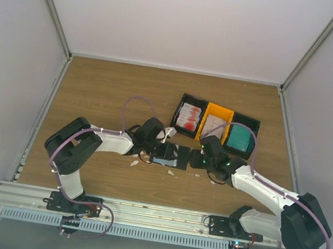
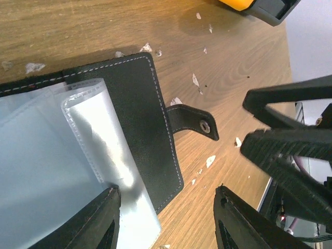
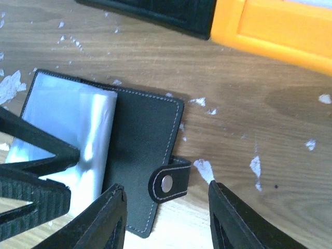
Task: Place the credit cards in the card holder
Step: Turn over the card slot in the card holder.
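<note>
The card holder [image 1: 171,155], a small black folding wallet, lay open and flat on the wooden table [image 1: 109,91], between the two grippers. Its clear plastic sleeves [image 2: 52,155] faced up, and its snap tab [image 3: 168,180] stuck out on the right.

The left gripper [image 2: 167,191] was about half open and gripped nothing. One finger [image 2: 98,223] was over the sleeves, but whether it touched them could not be told, and the other was over bare wood. The right gripper [image 3: 166,187] was also about half open and empty, its fingers on either side of the snap tab.

The credit cards were not yet in play. They sat in three bins [image 1: 221,109] just beyond the card holder: red-and-white cards [image 1: 189,116] in the left black bin, whitish ones [image 1: 215,124] in the yellow middle bin, and teal ones [image 1: 238,137] in the right black bin. White crumbs [image 3: 205,168] were scattered over the wood.

The step in hand looked like steadying the card holder so that a sleeve would open. To do it well, the left gripper would probably press down near the fold to pin the cover. The right gripper would then be free to fetch one card and slide it in edge first, flat and slowly — the thin sleeve would likely buckle if pushed at an angle.

No brand, label or readable writing showed on the card holder or the bins, and any print on the cards was too small to read.
</note>
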